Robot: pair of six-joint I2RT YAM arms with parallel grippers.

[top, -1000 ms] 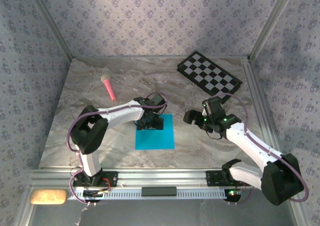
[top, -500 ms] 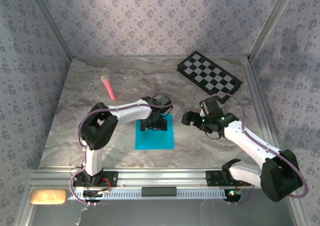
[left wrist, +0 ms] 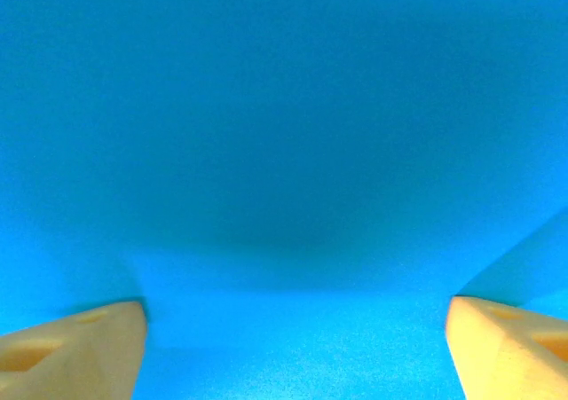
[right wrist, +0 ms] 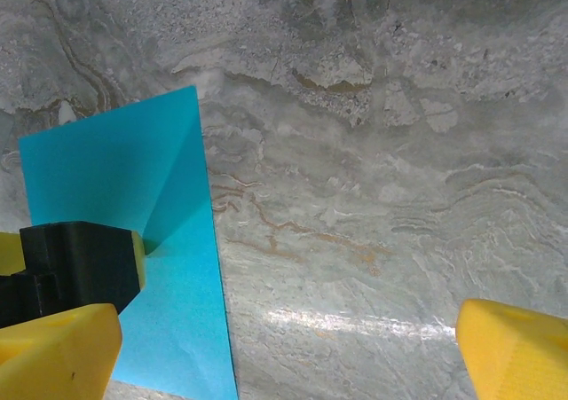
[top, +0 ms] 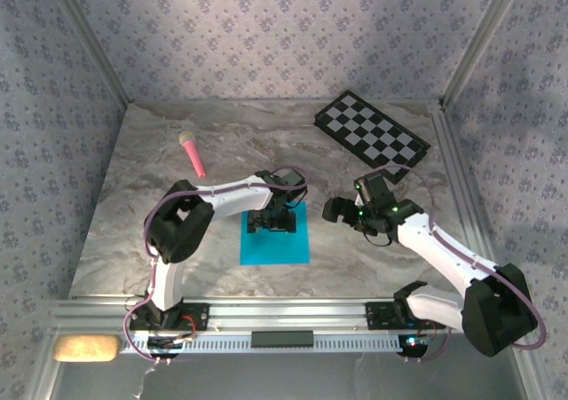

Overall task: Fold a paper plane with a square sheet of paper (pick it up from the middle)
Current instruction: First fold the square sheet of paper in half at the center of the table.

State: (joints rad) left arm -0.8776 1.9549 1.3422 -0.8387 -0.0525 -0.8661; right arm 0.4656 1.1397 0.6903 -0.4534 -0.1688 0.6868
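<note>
The square sheet of paper [top: 276,243] is bright cyan-blue and lies on the marble table in front of the arms. My left gripper [top: 273,219] is down on the sheet's far half, open. In the left wrist view its yellow fingertips [left wrist: 71,351] stand wide apart on the blue paper [left wrist: 284,107]. My right gripper [top: 341,209] hangs open over bare marble just right of the sheet. In the right wrist view a shaded crease runs across the sheet [right wrist: 115,178] from its far corner to the left gripper's finger [right wrist: 84,262]. A paper plane is out of view.
A pink stick [top: 193,154] lies at the far left of the table. A black-and-white checkered board [top: 373,140] sits at the far right corner. Patterned walls close three sides, and a metal rail [top: 284,311] runs along the near edge.
My left gripper has shifted slightly right over the sheet's far half, and its elbow has swung right. The right gripper has barely moved. The sheet lies where it was.
</note>
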